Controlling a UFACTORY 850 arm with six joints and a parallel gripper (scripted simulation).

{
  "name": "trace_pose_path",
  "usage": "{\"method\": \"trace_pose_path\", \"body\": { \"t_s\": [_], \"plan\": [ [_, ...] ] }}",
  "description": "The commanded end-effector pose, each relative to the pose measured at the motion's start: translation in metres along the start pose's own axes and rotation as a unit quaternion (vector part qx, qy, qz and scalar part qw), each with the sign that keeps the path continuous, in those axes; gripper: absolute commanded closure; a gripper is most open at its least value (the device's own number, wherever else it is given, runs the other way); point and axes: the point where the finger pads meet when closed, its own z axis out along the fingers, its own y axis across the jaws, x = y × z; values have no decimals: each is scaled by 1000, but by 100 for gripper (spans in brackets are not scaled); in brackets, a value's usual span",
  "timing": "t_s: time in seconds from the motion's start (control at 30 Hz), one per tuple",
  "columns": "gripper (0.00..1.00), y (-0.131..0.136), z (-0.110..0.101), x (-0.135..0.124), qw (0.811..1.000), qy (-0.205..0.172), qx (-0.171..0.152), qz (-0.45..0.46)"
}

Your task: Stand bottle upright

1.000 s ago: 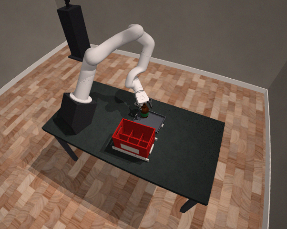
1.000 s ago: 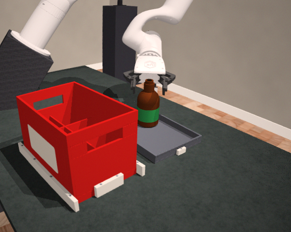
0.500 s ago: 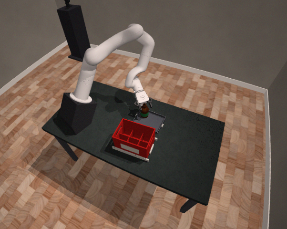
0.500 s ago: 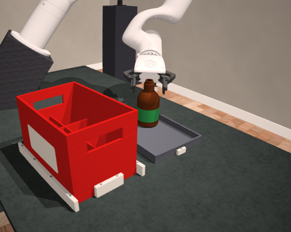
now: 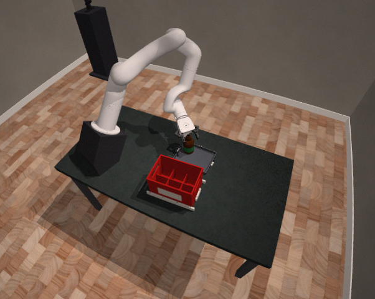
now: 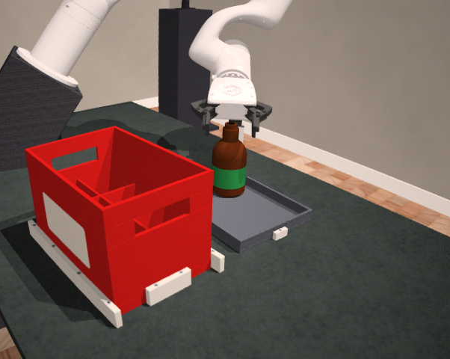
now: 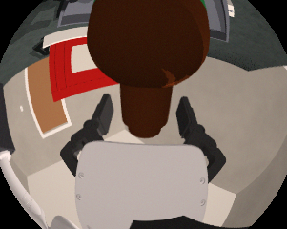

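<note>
On the gray tray (image 5: 199, 158) (image 6: 256, 214), brown bottle (image 5: 189, 145) (image 6: 229, 162) (image 7: 148, 43) standing upright; tool (image 5: 190, 135) (image 6: 230, 134) (image 7: 145, 102) hovering at its neck, tilting downward, fingers spreading wide, gripping nothing.

The arm (image 5: 149, 53) (image 6: 232, 19) has smooth white rounded links, and its end effector (image 5: 190, 136) (image 6: 230, 133) (image 7: 145, 102) has black fingers.

Wrist view: top edge cuts off bottle (image 7: 148, 43). Exterior view: crate (image 6: 159, 250) hides near-left part of tray (image 6: 252, 212) from me; upper arm (image 6: 69, 34) runs out of frame.
</note>
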Motion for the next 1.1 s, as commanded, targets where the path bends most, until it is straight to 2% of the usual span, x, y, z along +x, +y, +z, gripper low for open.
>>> {"method": "trace_pose_path", "body": {
  "t_s": [0.0, 1.07],
  "plan": [
    [0, 0, -3, -8, 1000, 0, 0, 0],
    [0, 0, -24, -65, 1000, 0, 0, 0]
  ]
}}
